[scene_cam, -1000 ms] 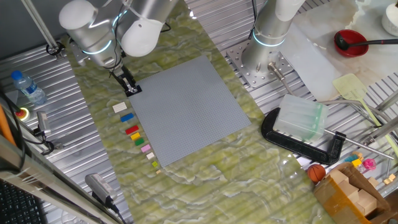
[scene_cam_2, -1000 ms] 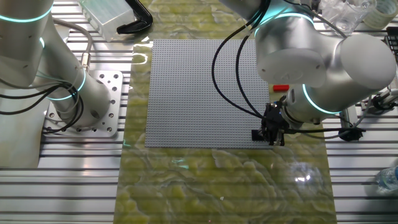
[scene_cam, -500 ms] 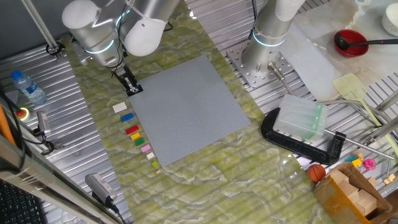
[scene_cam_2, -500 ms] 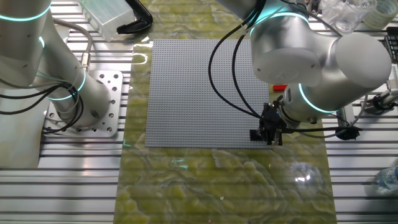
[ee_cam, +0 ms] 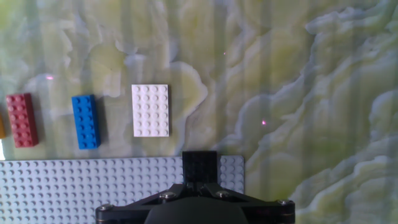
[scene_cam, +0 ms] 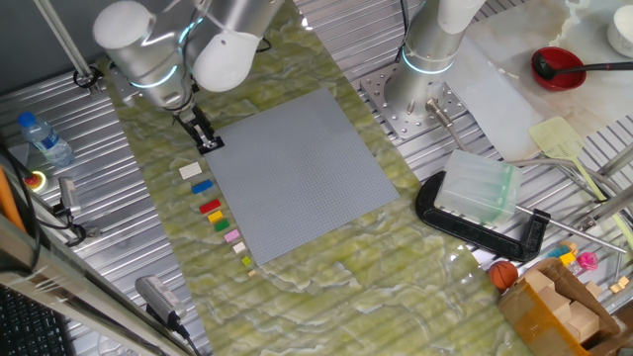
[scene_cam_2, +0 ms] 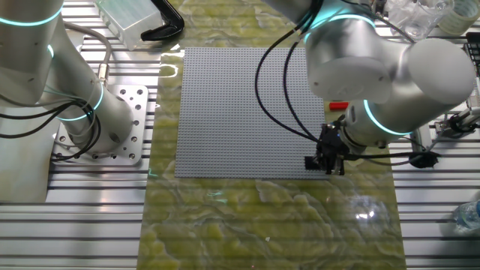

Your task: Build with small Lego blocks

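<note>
Pincer [scene_cam: 208, 141] is down at the corner of the grey baseplate [scene_cam: 297, 173], clamped on the black block [ee_cam: 199, 168]; hand view shows that block sitting on the plate's studs right at the corner, fingers closed against its sides. From the other fixed view the pincer [scene_cam_2: 328, 160] sits at the plate's near right corner, block mostly hidden under it. Rest of the blocks are lined up on the green marbled bench [scene_cam: 326, 277] just beside the plate edge: white block [scene_cam: 190, 171] nearest the pincer, then blue block [scene_cam: 202, 187], red block [scene_cam: 210, 207], yellow block, green block, pink block [scene_cam: 232, 236]. Beyond the pink one there are a couple of small pale bits, too small to tell. All loose ones lie flat, apart from each other.
</note>
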{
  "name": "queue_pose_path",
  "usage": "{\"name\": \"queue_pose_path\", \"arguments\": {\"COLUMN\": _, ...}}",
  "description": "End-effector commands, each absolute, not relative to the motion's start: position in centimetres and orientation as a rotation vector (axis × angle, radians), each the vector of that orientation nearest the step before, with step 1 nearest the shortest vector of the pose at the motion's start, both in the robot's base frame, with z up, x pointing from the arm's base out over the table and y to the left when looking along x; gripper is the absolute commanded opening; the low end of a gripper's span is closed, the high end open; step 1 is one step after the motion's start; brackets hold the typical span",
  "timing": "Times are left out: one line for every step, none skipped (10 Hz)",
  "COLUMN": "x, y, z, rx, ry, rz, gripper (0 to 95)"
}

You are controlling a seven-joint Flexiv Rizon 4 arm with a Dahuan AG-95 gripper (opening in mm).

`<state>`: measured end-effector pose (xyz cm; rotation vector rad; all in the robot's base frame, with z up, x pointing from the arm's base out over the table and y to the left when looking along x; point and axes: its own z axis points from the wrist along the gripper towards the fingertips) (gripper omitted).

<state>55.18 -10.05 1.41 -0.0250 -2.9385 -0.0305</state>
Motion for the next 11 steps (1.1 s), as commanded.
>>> {"name": "queue_pose_path", "arguments": {"x": 54.16, "y": -10.03, "z": -0.84, "rx": -0.02, "ry": -2.945, "rz": -0.03, "gripper": 0.0}}
{"name": "queue_pose_path", "arguments": {"x": 54.09, "y": -10.03, "z": -0.85, "rx": -0.02, "ry": -2.944, "rz": -0.029, "gripper": 0.0}}
{"name": "queue_pose_path", "arguments": {"x": 54.07, "y": -10.03, "z": -0.81, "rx": -0.021, "ry": -2.941, "rz": -0.026, "gripper": 0.0}}
{"name": "queue_pose_path", "arguments": {"x": 54.04, "y": -10.03, "z": -0.83, "rx": -0.02, "ry": -2.941, "rz": -0.027, "gripper": 0.0}}
{"name": "queue_pose_path", "arguments": {"x": 54.04, "y": -10.03, "z": -0.83, "rx": -0.02, "ry": -2.941, "rz": -0.025, "gripper": 0.0}}
{"name": "queue_pose_path", "arguments": {"x": 54.03, "y": -10.03, "z": -0.83, "rx": -0.02, "ry": -2.939, "rz": -0.027, "gripper": 0.0}}
{"name": "queue_pose_path", "arguments": {"x": 54.03, "y": -10.03, "z": -0.88, "rx": -0.021, "ry": -2.939, "rz": -0.026, "gripper": 0.0}}
{"name": "queue_pose_path", "arguments": {"x": 54.03, "y": -10.02, "z": -0.9, "rx": -0.022, "ry": -2.939, "rz": -0.028, "gripper": 0.0}}
{"name": "queue_pose_path", "arguments": {"x": 53.98, "y": -10.02, "z": -0.93, "rx": -0.022, "ry": -2.939, "rz": -0.028, "gripper": 0.0}}
{"name": "queue_pose_path", "arguments": {"x": 53.97, "y": -10.02, "z": -0.93, "rx": -0.022, "ry": -2.939, "rz": -0.027, "gripper": 0.0}}
{"name": "queue_pose_path", "arguments": {"x": 53.97, "y": -10.02, "z": -0.95, "rx": -0.021, "ry": -2.939, "rz": -0.026, "gripper": 0.0}}
